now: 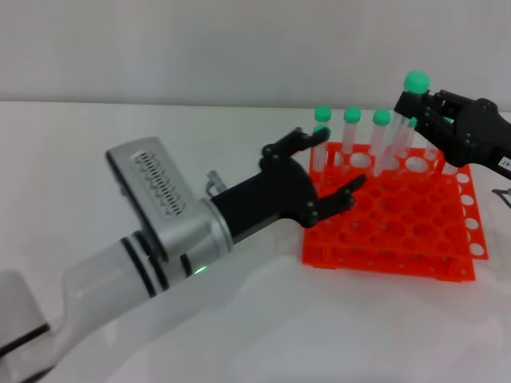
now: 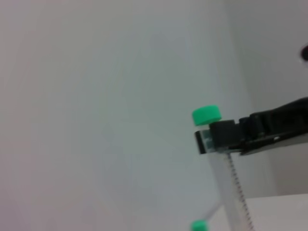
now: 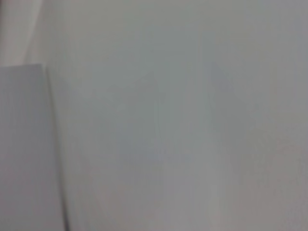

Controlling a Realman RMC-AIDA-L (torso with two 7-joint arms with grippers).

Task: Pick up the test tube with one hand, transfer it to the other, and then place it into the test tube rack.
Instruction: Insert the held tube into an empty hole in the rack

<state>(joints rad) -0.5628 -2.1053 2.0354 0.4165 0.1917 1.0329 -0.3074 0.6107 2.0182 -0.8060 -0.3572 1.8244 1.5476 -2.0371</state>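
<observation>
Head view: an orange-red test tube rack (image 1: 391,219) is shown right of centre on a white table (image 1: 263,335), its grid of round holes facing up. Five green-capped tubes (image 1: 352,136) are stood upright along the rack's far side.

Left gripper (image 1: 331,171): black, jointed, on a silver banded arm with a green light, entering from the lower left of the frame. Its fingers (image 1: 302,142) are spread wide with nothing between them, and it is held at the rack's left side, one finger reaching over the first holes.

Right gripper (image 1: 419,108): black, with a white label, seen at the upper right of the frame. Its fingers are closed on the test tube (image 1: 406,120) just below the green cap. The tube is held roughly upright above the rack's far right part, its lower end in the air above the holes.

Left wrist view: the test tube (image 2: 226,178) is seen pinched under its cap by the right gripper (image 2: 216,137), against a plain wall. Another green cap (image 2: 198,225) is cut off at the bottom edge.

Right wrist view: only pale blank surface is shown.
</observation>
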